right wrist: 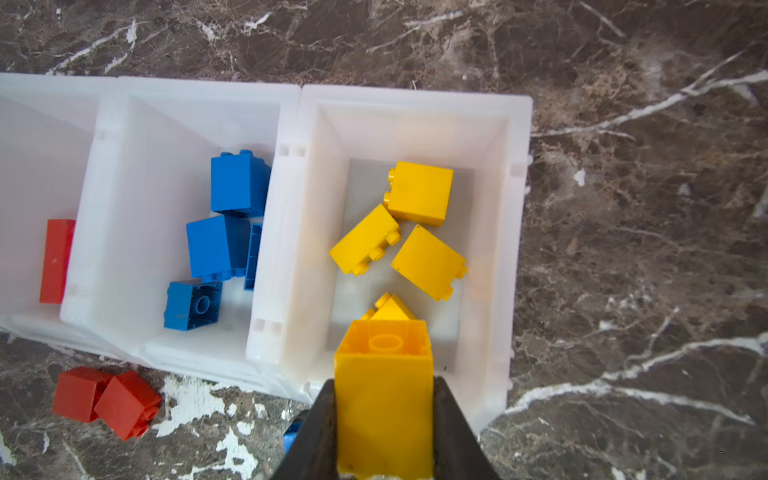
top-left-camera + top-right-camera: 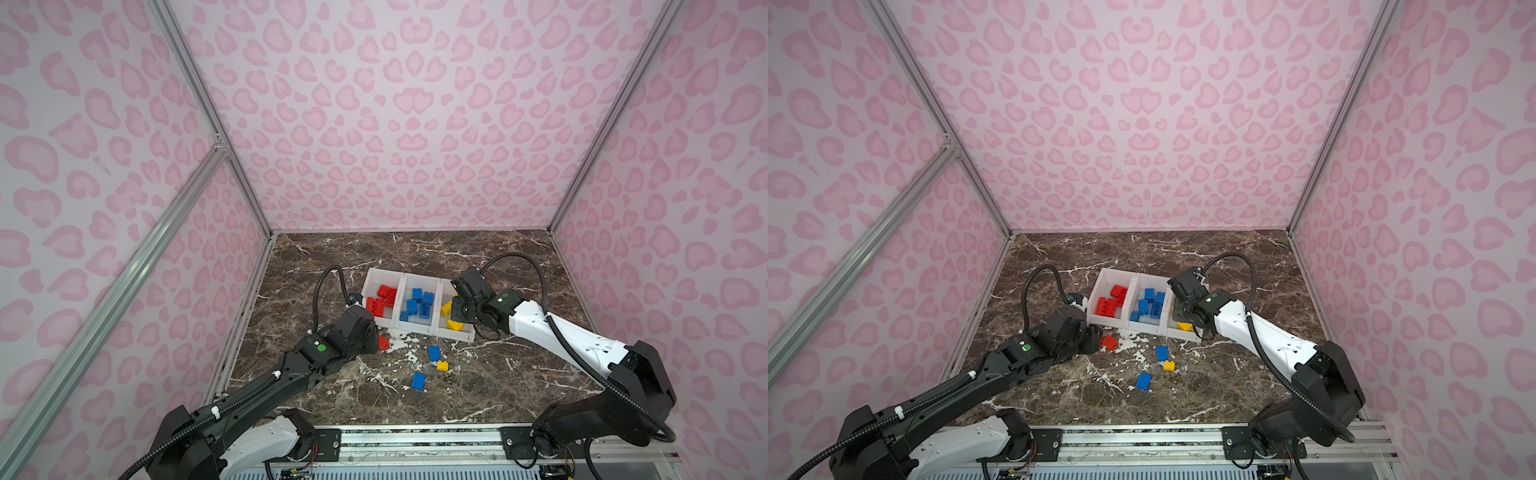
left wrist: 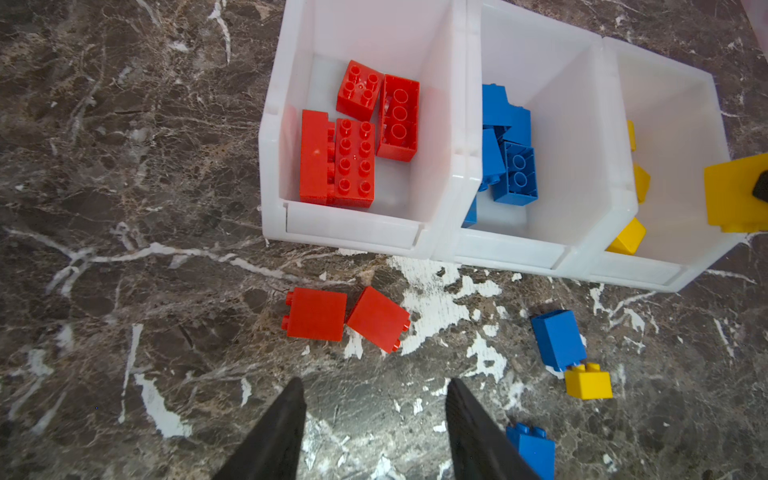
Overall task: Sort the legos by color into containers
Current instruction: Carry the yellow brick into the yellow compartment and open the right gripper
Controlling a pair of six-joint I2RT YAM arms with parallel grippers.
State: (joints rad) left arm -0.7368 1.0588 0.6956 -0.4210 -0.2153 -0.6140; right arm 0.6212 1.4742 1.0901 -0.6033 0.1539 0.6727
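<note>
The right gripper (image 1: 384, 384), jaws clamped on a squarish yellow plastic brick (image 1: 382, 415), hangs over the inside of the right-hand bin (image 2: 461, 336) of the white three-bin row at centre frame. The left gripper (image 3: 374, 384), jaws apart and empty, hovers beside two touching red bricks (image 3: 316, 313) lying just below the bins. Released here, the yellow brick would drop into the bin.

Three joined white containers (image 2: 382, 275) stand mid-surface (image 2: 498, 386), holding red legos (image 2: 382, 299), blue legos (image 2: 417, 305) and yellow legos (image 2: 454, 325) separately. Toward the near edge lie two red bricks (image 2: 383, 343), a blue brick (image 2: 434, 353), a yellow brick (image 2: 442, 365) and a second blue brick (image 2: 418, 381).
</note>
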